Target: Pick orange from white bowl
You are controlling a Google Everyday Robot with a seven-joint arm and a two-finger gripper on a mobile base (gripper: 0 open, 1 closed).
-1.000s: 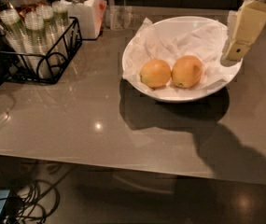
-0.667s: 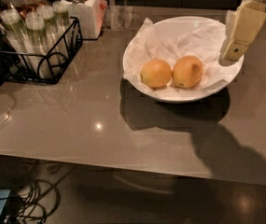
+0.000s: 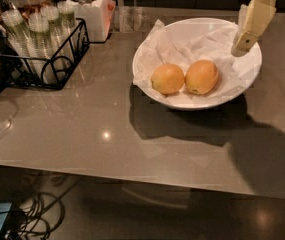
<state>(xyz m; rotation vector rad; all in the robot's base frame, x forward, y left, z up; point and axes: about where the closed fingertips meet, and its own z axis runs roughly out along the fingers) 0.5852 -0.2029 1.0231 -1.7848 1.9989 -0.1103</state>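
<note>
The orange (image 3: 202, 77), smooth, yellow-orange and seemingly slightly oval, lies on crumpled paper (image 3: 202, 41) in the white bowl (image 3: 197, 103), touching a rounder orange (image 3: 167, 79). The wide, glossy bowl stands upright near the desk's (image 3: 107, 134) far right corner. The end effector (image 3: 240, 48) hangs over its right side.

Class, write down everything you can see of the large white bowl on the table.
The wide, shallow, glossy white round bowl stands upright on the grey-brown table, right of centre. Crumpled white paper lines it and spills over its left rim. Two orange fruits lie touching in it: the rounder orange left, the larger oval orange right. The cream-coloured gripper hangs over its right side.
</note>
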